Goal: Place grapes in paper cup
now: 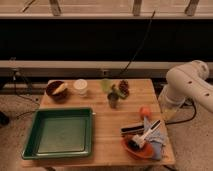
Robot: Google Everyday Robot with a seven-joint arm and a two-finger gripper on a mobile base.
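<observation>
The grapes [123, 88], a small dark reddish bunch, lie at the back of the wooden table [107, 127], right of centre. The white paper cup [80, 87] stands upright at the back, left of centre, about two cup-widths left of the grapes, with a pale green cup [106, 85] between them. My white arm [190, 82] bends beyond the table's right edge. My gripper [169, 113] hangs above table height beside that edge, well right of the grapes and touching nothing on the table.
A large green tray [35, 145] fills the front left. A dark brown bowl [56, 90] sits at the back left. A dark pot with green leaves [113, 99] stands just in front of the grapes. An orange ball [144, 111], an orange plate [131, 150] with utensils and a blue cloth [159, 140] are at the front right.
</observation>
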